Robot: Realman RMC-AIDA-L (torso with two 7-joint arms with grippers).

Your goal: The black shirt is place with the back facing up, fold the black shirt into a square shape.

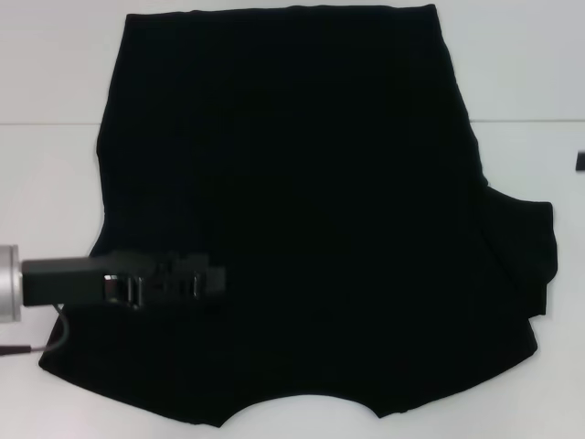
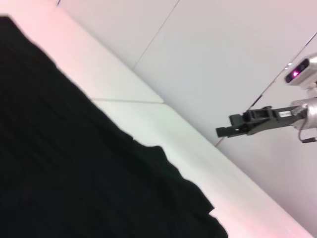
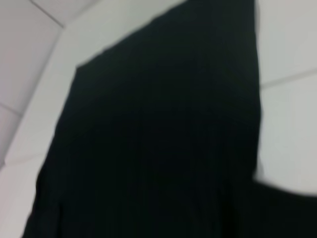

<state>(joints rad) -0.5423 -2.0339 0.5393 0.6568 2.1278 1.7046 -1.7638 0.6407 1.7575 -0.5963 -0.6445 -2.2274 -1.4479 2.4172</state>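
shirts: 1, a large plain black soft-fabric short-sleeved shirt spread flat | tables: 1, a white flat-topped table | grippers: 2, a black left gripper on a silver wrist and a black right gripper likewise

Our left claw reaches in level from the left edge, silver wrist trailing behind it. Our right claw hangs well off to the side, arm outstretched.
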